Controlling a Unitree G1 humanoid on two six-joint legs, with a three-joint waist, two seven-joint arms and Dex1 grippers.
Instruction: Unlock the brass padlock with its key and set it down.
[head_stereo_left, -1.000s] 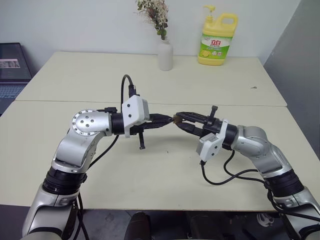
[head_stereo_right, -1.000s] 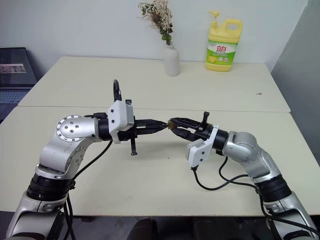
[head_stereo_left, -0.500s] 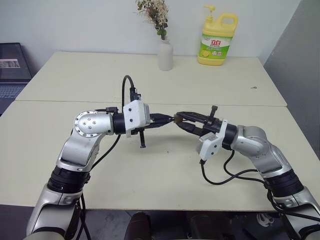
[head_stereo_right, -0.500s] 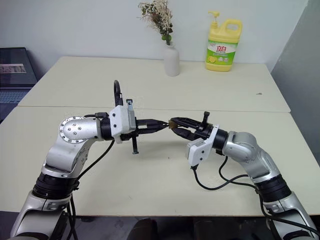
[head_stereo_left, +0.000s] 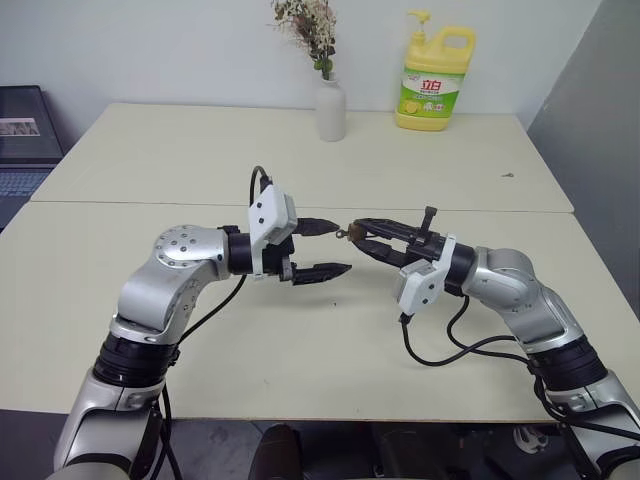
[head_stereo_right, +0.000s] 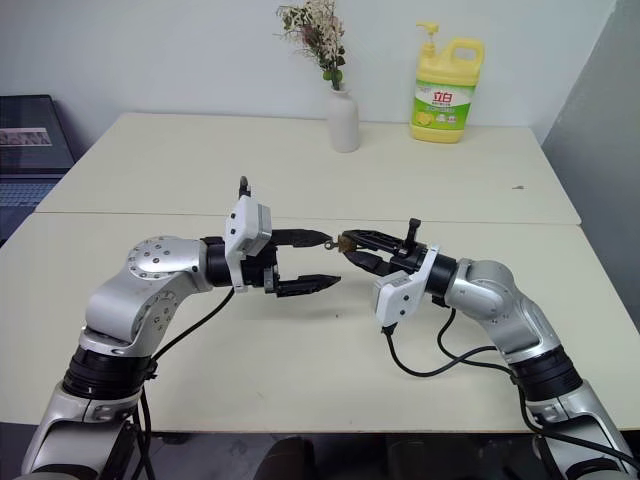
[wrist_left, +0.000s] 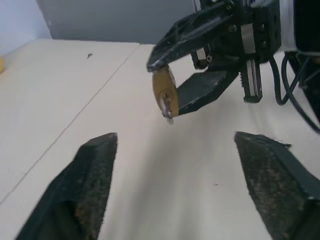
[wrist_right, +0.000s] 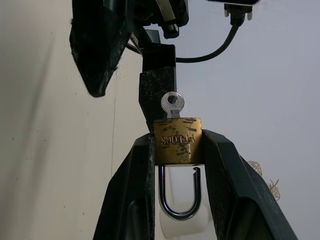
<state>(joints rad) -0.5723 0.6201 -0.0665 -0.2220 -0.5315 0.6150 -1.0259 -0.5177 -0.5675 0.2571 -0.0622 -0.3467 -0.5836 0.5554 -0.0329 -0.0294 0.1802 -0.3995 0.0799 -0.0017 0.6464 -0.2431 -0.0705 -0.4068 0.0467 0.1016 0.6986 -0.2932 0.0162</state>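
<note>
Since a moment ago the left tool has let go of the key and spread its two black fingers wide, one tip level with the brass padlock and the other lower, nearer the worktop; before, those fingers were pinched together right at the lock. The left wrist has also rolled, so the white camera block on it now sits higher.

The right tool has not shifted. It holds the padlock pinched by its gold body between the two fingers, up in the air above the front worktop. In the right wrist view the silvery shackle hangs back between the fingers, and one leg of it stands clear of the body with a gap, so the lock looks open. The small silver key sticks out of the padlock's far end, toward the left tool, touching neither of that tool's fingers.

Beyond the padlock, on the rear worktop, stand a white vase with dried flowers and a yellow soap bottle, both well apart from it.
</note>
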